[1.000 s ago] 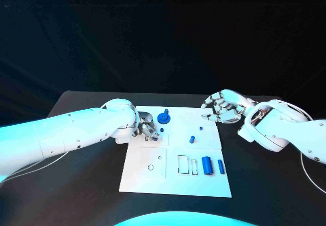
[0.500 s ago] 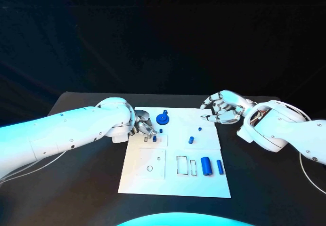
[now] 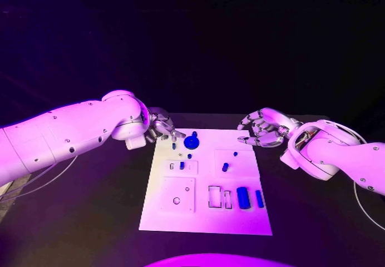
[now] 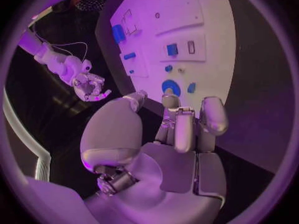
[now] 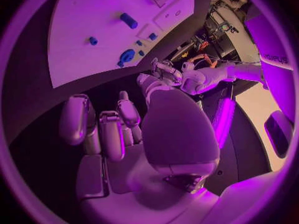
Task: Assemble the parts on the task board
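The white task board (image 3: 205, 214) lies in the middle of the table, also seen from the left wrist (image 4: 209, 35) and the right wrist (image 5: 87, 10). A round blue part (image 3: 192, 142) stands near its far edge, with small blue pieces (image 3: 182, 164) (image 3: 225, 166) in the blocks behind the middle. Two blue cylinders (image 3: 243, 197) lie at the near right. My left hand (image 3: 161, 127) hovers off the board's far left corner, fingers (image 4: 187, 129) loosely bent, holding nothing. My right hand (image 3: 261, 128) hangs over the far right corner, fingers apart and empty.
The black table (image 3: 96, 222) surrounds the board. A raised square block with small holes (image 3: 178, 194) sits at the board's near left, and rectangular slots (image 3: 215, 196) lie beside the cylinders. My left forearm (image 3: 72, 136) reaches in above the table's left side.
My left hand has lifted off the board's left block and drawn back toward the far left corner, leaving a small blue piece standing there. The right hand has stayed in place.
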You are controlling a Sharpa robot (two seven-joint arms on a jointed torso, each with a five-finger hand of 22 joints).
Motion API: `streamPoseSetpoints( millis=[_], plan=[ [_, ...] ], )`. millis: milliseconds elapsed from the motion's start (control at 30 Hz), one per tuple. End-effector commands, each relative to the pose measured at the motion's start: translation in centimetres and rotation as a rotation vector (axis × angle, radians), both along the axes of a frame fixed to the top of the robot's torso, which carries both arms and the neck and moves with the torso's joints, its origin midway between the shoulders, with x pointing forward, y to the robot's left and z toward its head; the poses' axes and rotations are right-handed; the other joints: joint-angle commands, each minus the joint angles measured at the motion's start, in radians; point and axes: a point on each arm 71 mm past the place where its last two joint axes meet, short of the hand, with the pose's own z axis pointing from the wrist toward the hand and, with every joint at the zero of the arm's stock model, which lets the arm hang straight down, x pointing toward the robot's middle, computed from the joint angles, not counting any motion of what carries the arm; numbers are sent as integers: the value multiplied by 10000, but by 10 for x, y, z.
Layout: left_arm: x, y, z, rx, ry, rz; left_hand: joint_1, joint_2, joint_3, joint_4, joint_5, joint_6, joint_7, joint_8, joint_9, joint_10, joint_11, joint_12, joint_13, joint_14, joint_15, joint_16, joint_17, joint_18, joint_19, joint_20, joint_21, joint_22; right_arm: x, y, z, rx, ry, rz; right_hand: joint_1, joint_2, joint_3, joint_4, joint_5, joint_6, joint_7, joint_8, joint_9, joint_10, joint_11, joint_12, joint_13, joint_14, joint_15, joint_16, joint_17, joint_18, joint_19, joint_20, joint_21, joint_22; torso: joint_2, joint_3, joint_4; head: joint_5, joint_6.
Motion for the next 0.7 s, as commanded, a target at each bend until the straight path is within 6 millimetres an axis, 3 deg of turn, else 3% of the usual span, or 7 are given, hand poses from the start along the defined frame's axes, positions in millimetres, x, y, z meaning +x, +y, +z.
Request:
streamPoseSetpoints(
  millis=[33,300,533,700],
  plan=[
    [6,2,6,-106,-109,46,113,1,-75,14,39,-27,56,-56,-30,-46,8,-70,-29,478,98,-44,748,81,-35,70,-61,-44,0,1,0,-25,-62,123,-97,33,-2,6,23,-74,-25,51,-13,-67,3,-66,-12,635,-80,-63,1066,120,-58,-25,-42,532,4,10,5,38,37],
    [29,7,9,941,-759,217,280,-5,-153,17,53,-20,88,-150,-107,-116,39,-136,-132,442,127,-104,645,107,-116,107,-129,-164,0,2,0,-29,-60,136,-94,36,2,3,25,-77,-25,53,-15,-64,3,-64,-8,635,-80,-64,1067,118,-52,-24,-33,538,24,-11,1,110,69],
    [41,7,-3,1381,-503,326,299,17,-159,27,57,-4,87,-158,-118,-71,40,-90,-64,468,130,-60,724,88,-46,111,-89,-64,0,3,0,-25,-57,161,-89,40,8,-1,29,-80,-25,57,-17,-61,3,-61,-5,631,-80,-73,1053,117,-51,-24,-34,539,34,-10,-32,173,57],
    [44,6,-12,1527,-191,348,322,58,-176,39,59,51,79,-157,-132,-43,35,-66,-43,479,131,-43,752,83,-20,119,-79,-33,0,3,0,-19,-61,176,-89,40,8,-1,29,-80,-25,57,-17,-61,3,-61,-5,631,-80,-73,1053,117,-51,-24,-34,539,31,-7,-20,171,42]
  ],
)
